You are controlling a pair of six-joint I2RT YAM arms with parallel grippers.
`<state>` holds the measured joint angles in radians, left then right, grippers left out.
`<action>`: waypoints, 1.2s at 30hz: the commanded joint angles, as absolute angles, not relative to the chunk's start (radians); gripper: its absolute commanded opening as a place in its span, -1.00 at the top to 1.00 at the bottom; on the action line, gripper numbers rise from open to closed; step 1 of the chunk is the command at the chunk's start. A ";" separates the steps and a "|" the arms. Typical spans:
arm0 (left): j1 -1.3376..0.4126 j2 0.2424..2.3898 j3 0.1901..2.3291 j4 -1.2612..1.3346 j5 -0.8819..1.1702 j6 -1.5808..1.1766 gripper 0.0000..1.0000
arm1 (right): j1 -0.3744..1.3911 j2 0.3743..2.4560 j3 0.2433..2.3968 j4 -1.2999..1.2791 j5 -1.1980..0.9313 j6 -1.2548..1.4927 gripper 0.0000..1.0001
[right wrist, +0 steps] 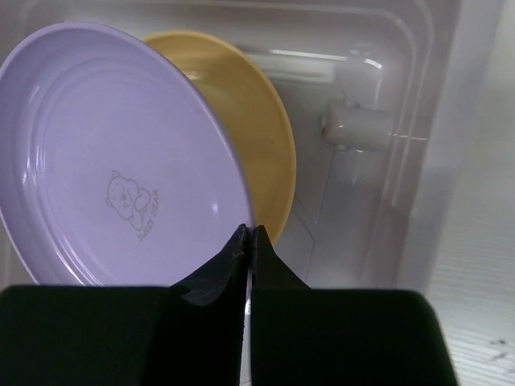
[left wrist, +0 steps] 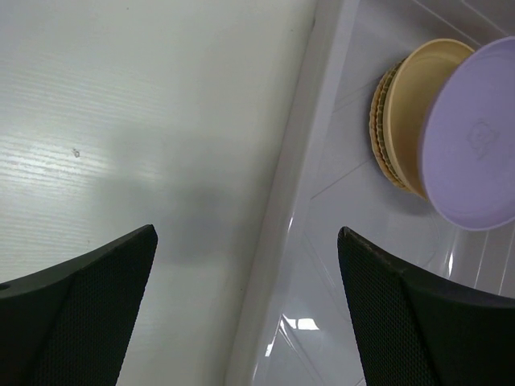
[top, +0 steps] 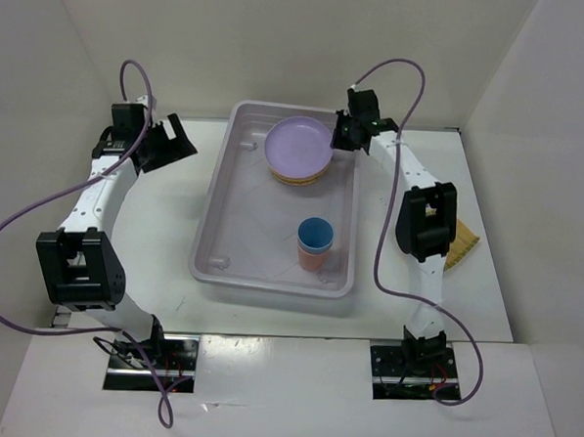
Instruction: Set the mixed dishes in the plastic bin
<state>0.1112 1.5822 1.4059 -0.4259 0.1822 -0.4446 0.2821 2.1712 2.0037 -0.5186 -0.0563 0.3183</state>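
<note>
One plastic bin [top: 213, 224], one lavender plate [right wrist: 121, 161] tilted over orange-tan plates [right wrist: 269, 153] (number unclear), two nested cups [top: 316, 234] near the front wall, right gripper [right wrist: 248, 235] pinched the lavender rim, left gripper [left wrist: 247, 232] stood wide beside the bin's edge.

We have one fixed view high above and behind the arms, facing down and forward; the left arm's base [top: 148, 353] and the right arm's base [top: 412, 362] sit at its bottom edge, and the whole counter [top: 164, 231] with the plastic bin [top: 257, 226] fits in frame; the left wrist view sits near the counter beside the bin's left wall, looking past the left pincer [left wrist: 247, 237], whose dark fingers [left wrist: 80, 322] fill the lower corners; the right wrist view hangs very close over the bin's far end, with the right pincer [right wrist: 248, 235] at bottom centre; all three views share the lavender plate [right wrist: 121, 161] and the orange-tan plate [right wrist: 265, 153] beneath it.
</note>
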 commanded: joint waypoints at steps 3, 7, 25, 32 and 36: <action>0.124 1.522 1.378 -0.407 0.204 -0.423 -0.98 | 0.308 2.256 2.117 -0.515 -0.083 0.310 1.00; 0.133 1.513 1.367 -0.407 0.195 -0.423 -0.98 | 0.308 2.295 2.149 -0.515 -0.101 0.310 1.00; 0.143 1.522 1.356 -0.407 0.204 -0.433 -0.98 | 0.308 2.396 2.322 -0.610 0.000 0.291 1.00; 0.143 1.522 1.356 -0.407 0.204 -0.433 -0.98 | 0.308 2.396 2.312 -0.620 0.034 0.291 0.94; 0.143 1.522 1.356 -0.407 0.213 -0.433 -0.98 | 0.308 2.396 2.321 -0.650 0.052 0.291 0.15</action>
